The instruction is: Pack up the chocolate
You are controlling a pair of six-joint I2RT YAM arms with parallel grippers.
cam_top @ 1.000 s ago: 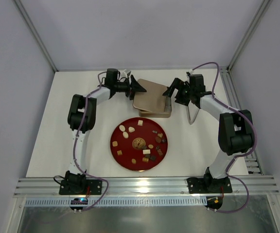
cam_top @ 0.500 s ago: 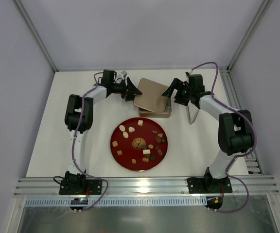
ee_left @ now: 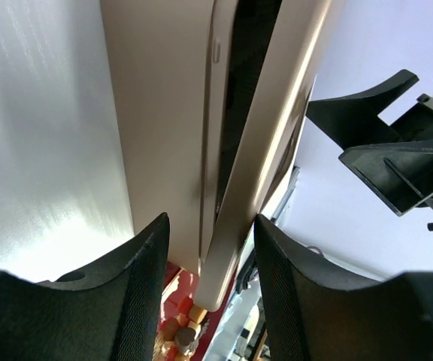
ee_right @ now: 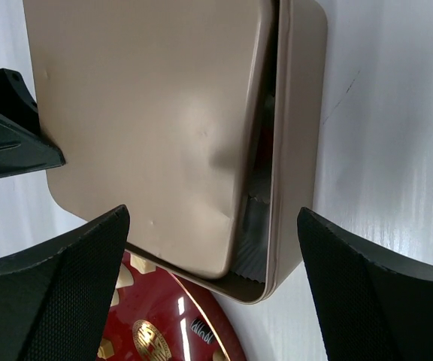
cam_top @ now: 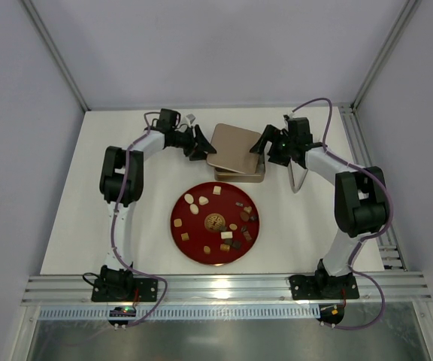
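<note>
Left claw (ee_left: 210, 226) now straddles the left edge of the gold tin, one finger on the side of the tin base (ee_left: 164, 135) and the other on the side of the lid (ee_left: 277, 135). Its jaws are half spread with that edge between them. You cannot tell from the wrist view whether they actually pinch it yet.

Your right claw (ee_right: 213, 213) is spread wide at the tin's right side and holds nothing.

A second ago the left claw was over the lid's left part with wider jaws. Since then it has drawn back to the left and narrowed onto the rim. The right claw has edged slightly left toward the lid's right corner and narrowed only a little. The lid has turned slightly but is still askew on the base, with a dark gap along its right edge in the right wrist view.

You look to be setting up to lift or slide the lid off, and the tin is not open yet. No packing has begun. The chocolate (cam_top: 190, 199) is all on the red plate (cam_top: 201, 252), near of the tin and well apart from both claws. Confirm the left grip before you pull, or the lid may only pivot.
</note>
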